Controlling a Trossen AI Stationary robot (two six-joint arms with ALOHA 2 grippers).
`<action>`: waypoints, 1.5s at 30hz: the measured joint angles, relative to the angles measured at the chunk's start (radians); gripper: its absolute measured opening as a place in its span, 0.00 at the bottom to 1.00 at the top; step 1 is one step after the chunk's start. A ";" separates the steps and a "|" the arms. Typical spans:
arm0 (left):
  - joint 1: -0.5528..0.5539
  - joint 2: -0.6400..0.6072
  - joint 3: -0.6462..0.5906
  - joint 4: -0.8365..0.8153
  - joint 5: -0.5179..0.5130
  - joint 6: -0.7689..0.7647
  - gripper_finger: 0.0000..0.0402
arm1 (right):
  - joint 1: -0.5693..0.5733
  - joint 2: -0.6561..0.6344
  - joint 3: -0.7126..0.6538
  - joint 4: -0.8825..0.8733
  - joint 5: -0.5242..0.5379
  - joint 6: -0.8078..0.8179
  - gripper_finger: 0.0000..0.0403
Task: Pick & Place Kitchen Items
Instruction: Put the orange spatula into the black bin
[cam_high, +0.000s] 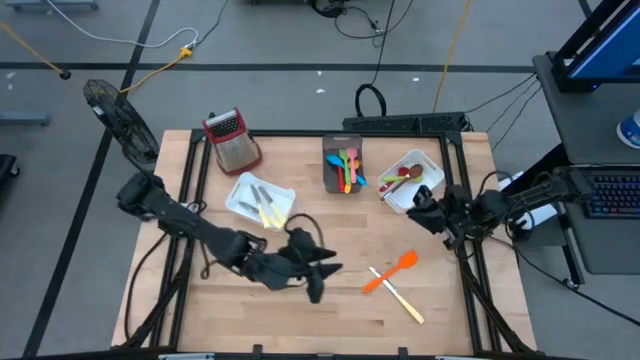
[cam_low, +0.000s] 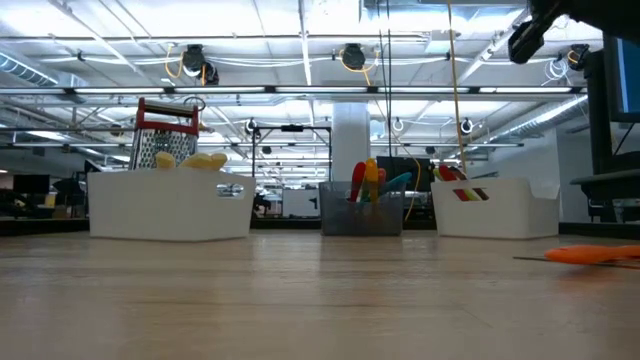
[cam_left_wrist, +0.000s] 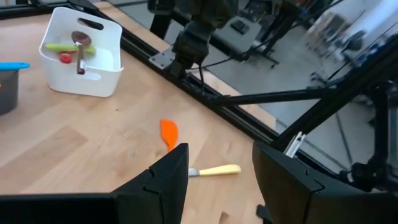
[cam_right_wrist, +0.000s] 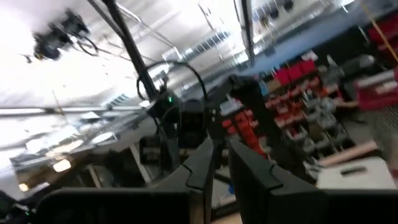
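Note:
An orange spatula (cam_high: 397, 268) and a cream-handled utensil (cam_high: 402, 299) lie flat on the wooden table toward its near right. In the left wrist view the spatula (cam_left_wrist: 168, 133) and cream handle (cam_left_wrist: 217, 170) lie just beyond my fingers. My left gripper (cam_high: 328, 280) is open and empty, to the left of them at the table's near middle (cam_left_wrist: 221, 180). My right gripper (cam_high: 414, 204) is shut and empty, raised beside the right white bin (cam_high: 425, 196); its wrist view (cam_right_wrist: 221, 165) looks up at the ceiling.
A red-topped box grater (cam_high: 232, 138) stands at the far left. A white bin (cam_high: 240, 205) holds cream cutlery, a grey bin (cam_high: 331, 178) holds coloured utensils, and the right white bin holds several more. A black frame (cam_high: 470, 270) edges the table.

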 joint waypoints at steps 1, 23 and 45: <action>0.003 0.025 0.046 -0.032 0.001 0.000 0.45 | 0.001 -0.020 0.000 -0.001 -0.025 0.011 0.11; 0.101 0.463 0.455 -0.118 0.268 -0.120 0.45 | 0.001 -0.408 0.001 -0.621 -0.144 0.196 0.11; 0.140 0.589 0.455 0.001 0.315 -0.093 0.45 | 0.001 -0.408 0.000 -0.644 -0.097 0.000 0.11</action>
